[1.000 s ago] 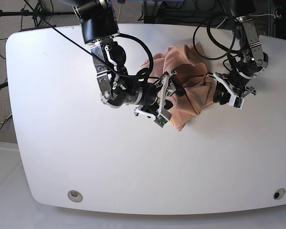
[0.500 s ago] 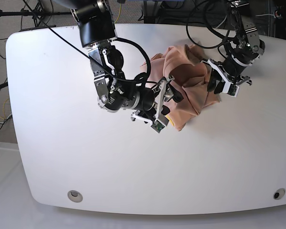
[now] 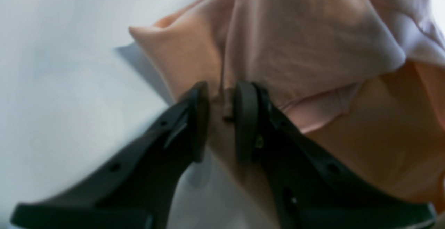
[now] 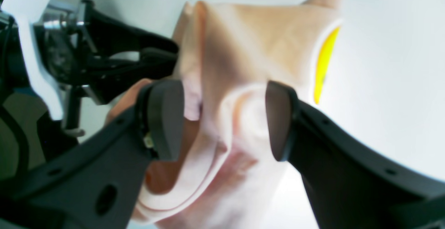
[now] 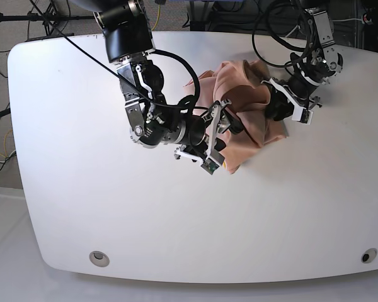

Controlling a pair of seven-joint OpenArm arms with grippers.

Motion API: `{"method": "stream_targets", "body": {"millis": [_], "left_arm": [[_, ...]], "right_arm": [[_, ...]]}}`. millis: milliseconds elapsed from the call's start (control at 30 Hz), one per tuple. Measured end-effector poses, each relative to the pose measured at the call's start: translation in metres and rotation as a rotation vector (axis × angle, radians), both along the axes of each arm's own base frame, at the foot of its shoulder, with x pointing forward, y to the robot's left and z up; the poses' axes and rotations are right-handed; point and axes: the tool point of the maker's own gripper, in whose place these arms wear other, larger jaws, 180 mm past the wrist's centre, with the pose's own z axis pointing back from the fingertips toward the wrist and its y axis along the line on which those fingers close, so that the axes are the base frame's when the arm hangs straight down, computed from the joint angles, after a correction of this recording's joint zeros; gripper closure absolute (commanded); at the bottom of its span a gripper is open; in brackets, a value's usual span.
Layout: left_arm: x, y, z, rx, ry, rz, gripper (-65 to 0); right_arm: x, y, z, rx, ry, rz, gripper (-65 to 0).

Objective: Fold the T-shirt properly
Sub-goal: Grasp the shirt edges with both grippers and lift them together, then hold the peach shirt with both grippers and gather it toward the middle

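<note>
Nearest me, the white table (image 5: 176,220) lies bare along its front edge, with a small round fitting (image 5: 99,257) at about seven o'clock and another (image 5: 367,256) at about five. Further in, just past the middle toward one o'clock, the T-shirt (image 5: 246,123) sits bunched in a wrinkled peach heap, a sliver of yellow print (image 4: 323,62) showing at one edge. The right gripper (image 5: 217,135) comes in from the nine o'clock side of the heap, its black fingers (image 4: 163,117) spread wide, one on either side of a raised fold near the collar; whether they touch the cloth I cannot tell. Beyond it, at the three o'clock side of the shirt, the left gripper (image 5: 278,108) has its jaws drawn nearly together, with none of the fabric pinched between the pads (image 3: 198,117). At the far edge, dark cables (image 5: 44,19) hang behind the table.
</note>
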Motion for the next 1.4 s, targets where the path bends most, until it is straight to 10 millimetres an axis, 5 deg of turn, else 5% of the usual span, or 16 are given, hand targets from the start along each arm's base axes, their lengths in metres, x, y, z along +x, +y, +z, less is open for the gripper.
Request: {"method": "stream_targets", "body": {"millis": [1000,1400], "left_arm": [[0.027,-0.012,0.001,-0.010,-0.012,-0.025,-12.1],[0.027,-0.013,0.001,-0.013,-0.013,-0.026,-12.1]], "right_arm": [[-0.010,-0.001,-0.034,-0.034,0.105,0.011,-34.9],[-0.012,0.049,-0.015,0.014,0.085,0.105,-34.9]]}}
